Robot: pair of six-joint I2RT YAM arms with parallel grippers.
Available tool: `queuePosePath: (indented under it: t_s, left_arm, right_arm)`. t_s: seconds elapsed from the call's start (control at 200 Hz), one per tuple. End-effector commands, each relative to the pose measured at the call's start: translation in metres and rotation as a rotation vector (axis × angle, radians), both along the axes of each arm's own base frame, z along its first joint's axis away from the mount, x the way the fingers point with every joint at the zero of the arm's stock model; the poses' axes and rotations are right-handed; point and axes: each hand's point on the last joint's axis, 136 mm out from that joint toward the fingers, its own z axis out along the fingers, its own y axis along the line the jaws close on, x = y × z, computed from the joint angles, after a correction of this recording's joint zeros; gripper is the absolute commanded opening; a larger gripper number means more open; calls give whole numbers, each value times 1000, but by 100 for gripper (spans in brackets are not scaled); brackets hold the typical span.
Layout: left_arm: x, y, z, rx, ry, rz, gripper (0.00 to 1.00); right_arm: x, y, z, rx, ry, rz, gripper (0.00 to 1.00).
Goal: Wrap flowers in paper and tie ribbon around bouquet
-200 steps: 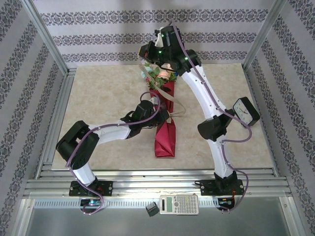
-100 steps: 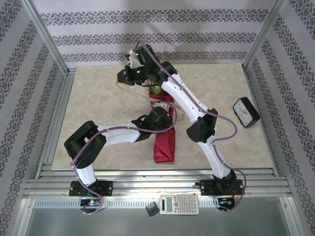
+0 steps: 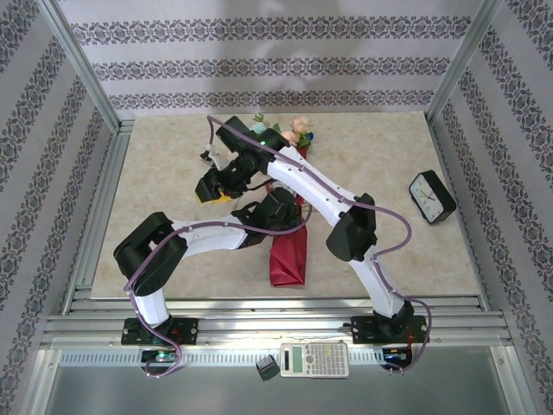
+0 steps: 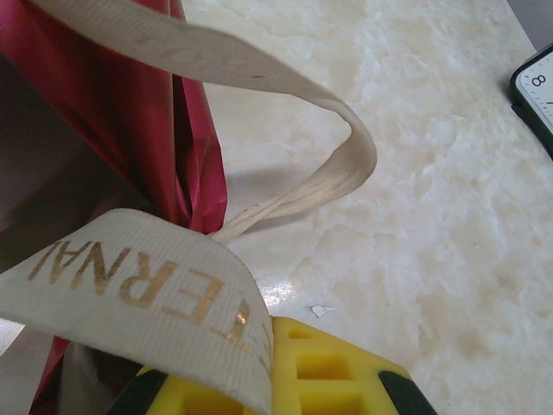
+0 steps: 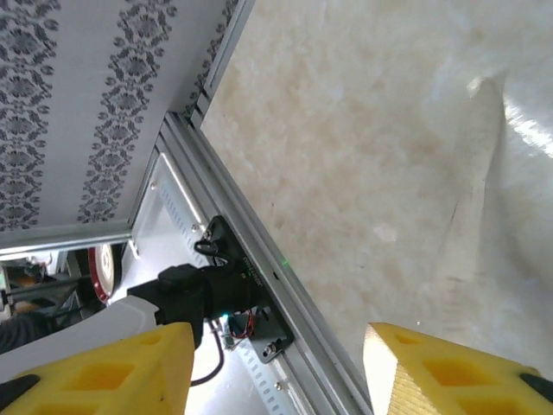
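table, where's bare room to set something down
Bare: left strip of the table between side rail and left arm; near right corner, beyond the right arm and nearer than the clock. Crowded mid-table: both arms cross over the bouquet.

Bouquet (image 3: pixel 289 246) lies flat on table (image 3: pixel 173 173), centre. Crimson paper (image 3: pixel 286 268) wrap points at near edge, pink/peach flowers (image 3: pixel 298 128) with green leaves at far end. Beige ribbon (image 4: pixel 346 164), gold lettering, loops slack beside the paper.
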Motion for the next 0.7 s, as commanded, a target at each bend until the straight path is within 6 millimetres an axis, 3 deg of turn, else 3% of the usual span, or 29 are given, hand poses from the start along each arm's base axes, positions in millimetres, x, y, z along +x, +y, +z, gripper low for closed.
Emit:
queuePosePath:
  t_s: [0.0, 0.22, 0.42, 0.555, 0.624, 0.694]
  left_arm:
    - [-3, -3, 6, 16, 0, -24, 0]
    - [-5, -8, 16, -46, 24, -42, 0]
    - [-12, -7, 22, -117, 63, -55, 0]
    - [-14, -5, 43, -185, 63, -50, 0]
    - [-13, -5, 51, -242, 97, -52, 0]
    - [-10, 0, 50, -298, 171, -36, 0]
  right_arm:
    - [32, -31, 70, 84, -153, -113, 57]
    - [80, -74, 109, 102, -234, -334, 58]
    - [114, -155, 89, -68, -220, -650, 48]
    - [108, -211, 70, -123, -199, -863, 45]
    - [93, -241, 63, -136, -228, -981, 43]
    - [71, -257, 62, -119, -307, -1040, 42]
